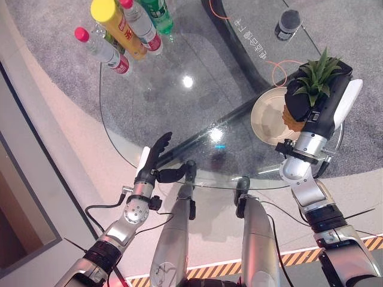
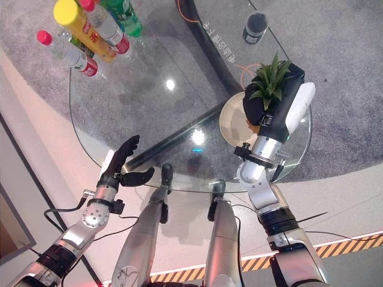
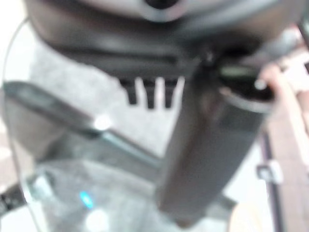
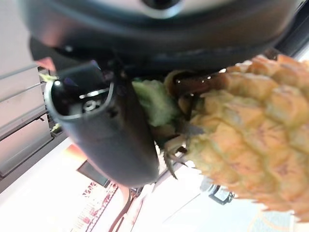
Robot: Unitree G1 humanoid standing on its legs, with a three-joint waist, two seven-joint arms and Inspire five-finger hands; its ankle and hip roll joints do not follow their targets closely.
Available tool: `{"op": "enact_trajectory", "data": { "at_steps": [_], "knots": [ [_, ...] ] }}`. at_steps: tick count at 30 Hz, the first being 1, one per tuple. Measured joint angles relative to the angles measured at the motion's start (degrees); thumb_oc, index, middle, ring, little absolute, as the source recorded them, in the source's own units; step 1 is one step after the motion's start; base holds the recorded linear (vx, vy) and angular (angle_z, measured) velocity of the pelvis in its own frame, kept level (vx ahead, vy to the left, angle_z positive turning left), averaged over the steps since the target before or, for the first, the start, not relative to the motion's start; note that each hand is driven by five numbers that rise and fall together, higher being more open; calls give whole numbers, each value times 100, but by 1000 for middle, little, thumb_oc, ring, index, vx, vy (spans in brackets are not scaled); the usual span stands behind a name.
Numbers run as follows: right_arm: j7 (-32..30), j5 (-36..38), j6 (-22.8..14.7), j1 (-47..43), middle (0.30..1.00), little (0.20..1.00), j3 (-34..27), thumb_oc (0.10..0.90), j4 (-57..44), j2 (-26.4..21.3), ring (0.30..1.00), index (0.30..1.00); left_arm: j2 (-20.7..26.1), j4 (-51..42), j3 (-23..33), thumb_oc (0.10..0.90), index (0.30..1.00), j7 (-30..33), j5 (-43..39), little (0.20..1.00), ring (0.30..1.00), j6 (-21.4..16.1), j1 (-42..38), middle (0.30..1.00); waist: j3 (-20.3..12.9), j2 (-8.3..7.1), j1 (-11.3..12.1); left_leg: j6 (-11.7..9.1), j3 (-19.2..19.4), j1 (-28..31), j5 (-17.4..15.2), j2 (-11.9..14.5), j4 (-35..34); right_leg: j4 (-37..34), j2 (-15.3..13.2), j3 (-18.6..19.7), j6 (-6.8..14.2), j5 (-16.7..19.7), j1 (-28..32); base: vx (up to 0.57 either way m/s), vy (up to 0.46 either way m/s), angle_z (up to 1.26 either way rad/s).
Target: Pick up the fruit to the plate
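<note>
A pineapple [image 1: 294, 116] with a green leafy crown [image 1: 319, 74] hangs over the beige plate [image 1: 265, 121] on the right side of the round glass table [image 1: 179, 101]. My right hand [image 1: 323, 107] is shut on it near the crown; the right wrist view shows the fruit's yellow scaly body [image 4: 251, 140] beside the thumb [image 4: 106, 135]. Whether the fruit's base touches the plate I cannot tell. My left hand [image 1: 157, 156] floats open at the table's near left edge, fingers straight, holding nothing.
Several bottles [image 1: 122, 30] stand at the table's far left: a yellow one, clear ones with red caps and a green one. A dark cup [image 1: 288, 24] sits on the same glass table at the back right. An orange cable [image 1: 281, 66] runs beneath it.
</note>
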Motion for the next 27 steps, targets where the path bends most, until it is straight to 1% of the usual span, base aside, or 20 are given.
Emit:
{"op": "enact_trajectory", "data": {
  "at_steps": [3, 6, 9, 13, 15, 17, 21, 25, 27],
  "knots": [
    [-228, 0, -17, -27, 300, 200, -4, 100, 39, -26, 300, 300, 30, -17, -2, 800, 900, 13, 0, 900, 900, 1, -14, 900, -9, 20, -6, -1, 0, -87, 6, 1, -1, 9, 1, 0, -5, 2, -90, -12, -1, 0],
    [-361, 6, -84, -62, 300, 200, -22, 100, 82, -97, 300, 300, 92, -146, -7, 800, 900, 20, -6, 900, 900, 21, -70, 900, 3, 82, 1, 4, -6, -262, 52, -1, -2, 47, 1, -1, -22, 16, -273, 0, 0, 0],
    [-373, 9, -203, -66, 300, 200, -3, 100, 266, -61, 300, 300, 106, -219, -12, 800, 900, 20, -6, 900, 900, 39, -159, 900, 7, 132, 8, 1, -11, -334, 58, -5, 0, 84, -3, 3, -24, 15, -369, 0, 0, 0],
    [-397, 9, -293, -87, 300, 200, -5, 100, 348, -55, 300, 300, 113, -227, -47, 800, 900, 82, -6, 900, 900, 41, -230, 900, 4, 149, -3, 2, -11, -365, 69, -6, 0, 90, -3, 6, -28, 18, -404, -20, 8, 0],
    [-438, 9, -382, -110, 300, 200, -4, 100, 353, -54, 300, 300, 115, -226, -110, 800, 900, 152, -8, 900, 900, 51, -259, 900, 5, 155, 4, 2, -11, -392, 69, -5, 0, 98, -3, 3, -31, 20, -429, 0, 0, 0],
    [-475, 11, -557, -161, 300, 200, -3, 100, 365, -48, 300, 300, 119, -227, -206, 800, 900, 166, -13, 900, 900, 66, -282, 900, 5, 160, 16, 3, -12, -412, 75, -6, -2, 102, -3, 3, -33, 21, -450, 0, 0, 0],
    [-491, 36, -912, -285, 300, 200, -8, 100, 367, -46, 300, 300, 118, -236, -209, 800, 900, 170, -19, 900, 900, 115, -311, 900, 3, 163, 17, 1, -28, -482, 78, -5, 3, 106, -3, -13, -33, 21, -516, 0, 0, 0],
    [-489, 250, -1104, -326, 300, 200, -61, 100, 367, 75, 300, 300, 118, -236, -205, 800, 900, 175, -46, 900, 900, 125, -331, 900, 4, 163, 58, 2, -52, -502, 83, -11, -3, 94, -4, -27, -33, 20, -522, -1, 5, 1],
    [-488, 288, -1128, -327, 300, 200, -61, 100, 365, 149, 300, 300, 118, -238, -207, 800, 900, 177, -114, 900, 900, 130, -336, 900, 4, 164, 71, 1, -61, -506, 83, -15, -3, 94, -5, -30, -32, 19, -523, 0, 0, 0]
  ]
}}
